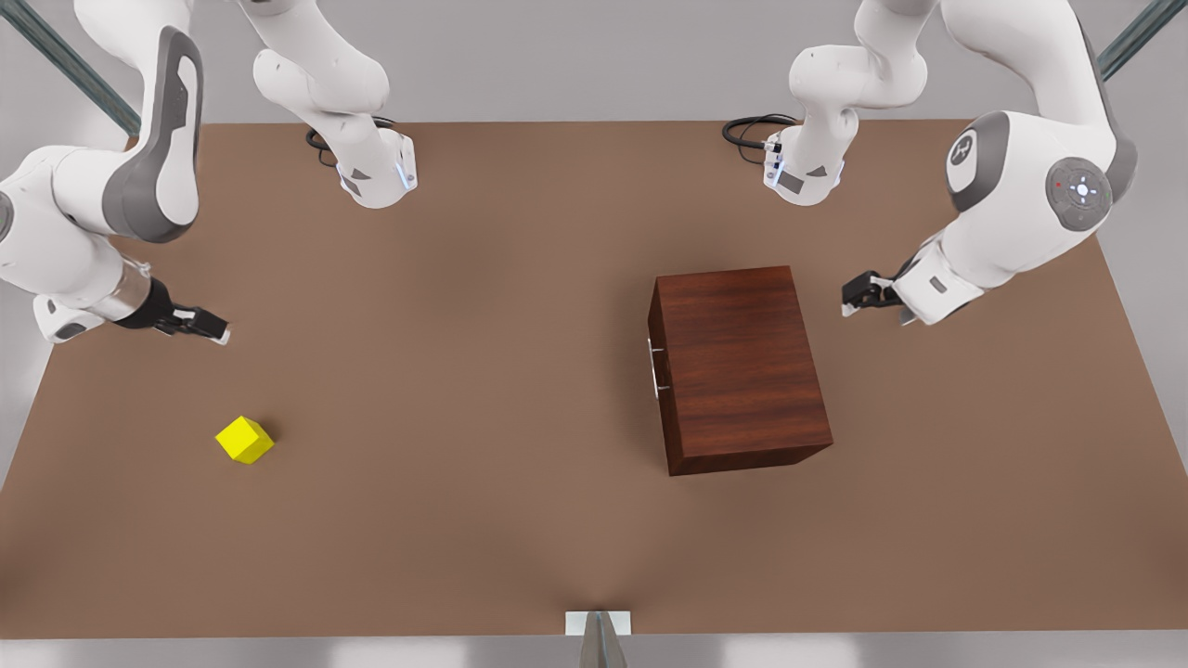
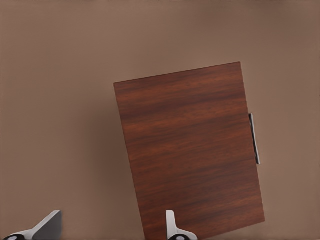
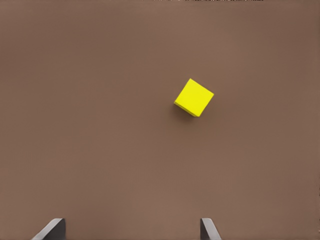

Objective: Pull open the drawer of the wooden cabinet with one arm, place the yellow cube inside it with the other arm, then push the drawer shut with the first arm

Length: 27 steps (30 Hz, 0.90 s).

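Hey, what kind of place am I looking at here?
Likely a simulated robot test bench: two white arms mounted along a bare brown table, with just a wooden cabinet and a yellow cube on it.

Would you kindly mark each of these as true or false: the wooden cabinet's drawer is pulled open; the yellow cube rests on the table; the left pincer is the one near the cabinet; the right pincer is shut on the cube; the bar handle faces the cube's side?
1. The drawer of the boxy dark reddish-brown wooden cabinet is pulled open. False: it sits flush and closed.
2. The small bright yellow cube rests on the brown table. True.
3. The left pincer is near the cabinet. True.
4. The right pincer is shut on the cube. False: it is open, apart from the cube.
5. The thin silver bar handle faces the cube's side. True.
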Tool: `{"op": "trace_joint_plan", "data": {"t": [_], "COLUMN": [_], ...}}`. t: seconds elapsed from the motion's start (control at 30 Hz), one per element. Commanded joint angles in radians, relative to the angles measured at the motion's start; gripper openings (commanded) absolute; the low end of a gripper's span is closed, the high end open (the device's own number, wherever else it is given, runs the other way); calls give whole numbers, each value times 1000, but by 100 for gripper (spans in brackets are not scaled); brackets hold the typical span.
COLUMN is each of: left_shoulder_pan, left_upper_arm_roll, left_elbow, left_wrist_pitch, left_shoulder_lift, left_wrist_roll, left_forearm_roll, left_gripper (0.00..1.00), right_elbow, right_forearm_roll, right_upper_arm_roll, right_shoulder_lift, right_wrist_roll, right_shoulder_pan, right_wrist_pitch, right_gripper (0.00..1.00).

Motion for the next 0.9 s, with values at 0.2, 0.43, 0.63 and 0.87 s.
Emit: {"op": "trace_joint_plan", "data": {"t": [0.2,0.43,0.63,0.87], "left_shoulder_pan": [-249,-672,-695,-690], "left_upper_arm_roll": [-7,-4,1,13], "left_elbow": [133,429,458,461], "left_wrist_pitch": [15,-11,-6,185], "left_shoulder_lift": [149,514,613,702], "left_wrist_roll": [-359,-1100,-1365,-1462], "left_forearm_roll": [182,353,390,387], "left_gripper": [100,100,100,100], "right_elbow": [2,2,2,7], "right_forearm_roll": [0,0,-4,-6], "right_upper_arm_roll": [0,0,1,1], "right_shoulder_lift": [5,6,12,14], "right_wrist_roll": [25,25,25,25], "right_shoulder_pan": [71,72,72,72], "right_wrist_pitch": [29,29,29,29], "right_gripper": [100,100,100,100]}}
